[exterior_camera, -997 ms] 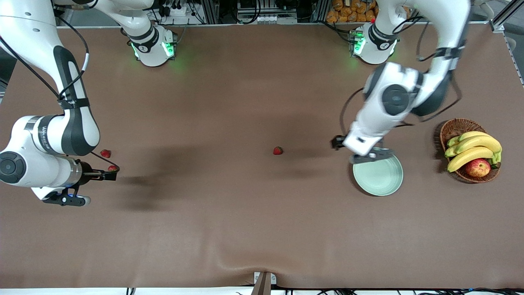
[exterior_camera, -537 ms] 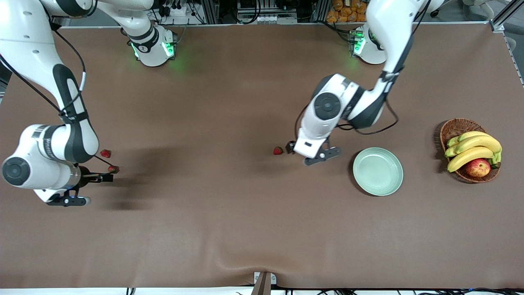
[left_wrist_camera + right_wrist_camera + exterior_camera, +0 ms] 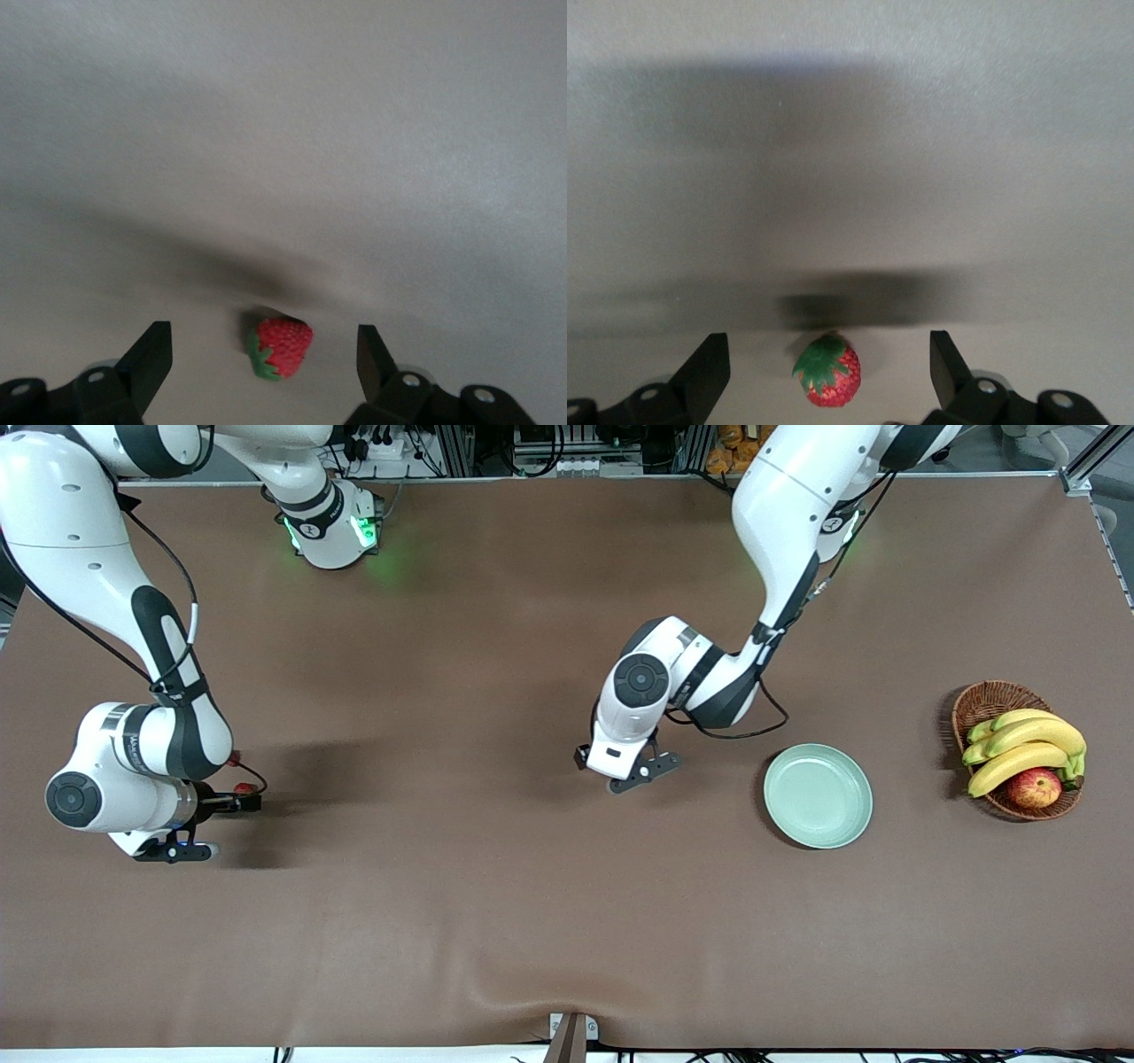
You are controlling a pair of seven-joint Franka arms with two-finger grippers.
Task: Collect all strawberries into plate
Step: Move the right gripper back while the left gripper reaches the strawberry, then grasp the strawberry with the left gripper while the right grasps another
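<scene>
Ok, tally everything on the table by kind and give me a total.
Strawberries: 3
Plate: 1
Basket: 1
Banana bunch: 1
Apple: 1
Total: 7

Count for you, operator.
- Small red strawberries with green caps: three. First strawberry shows in the left wrist view. Second strawberry shows in the right wrist view. Third strawberry is only a red sliver beside the right arm's wrist.
- Round pale mint-green plate: one.
- Brown woven wicker basket: one.
- Red-yellow apple: one.
- Bunch of yellow-green bananas: one; you cannot count its single fruits surely.
</scene>
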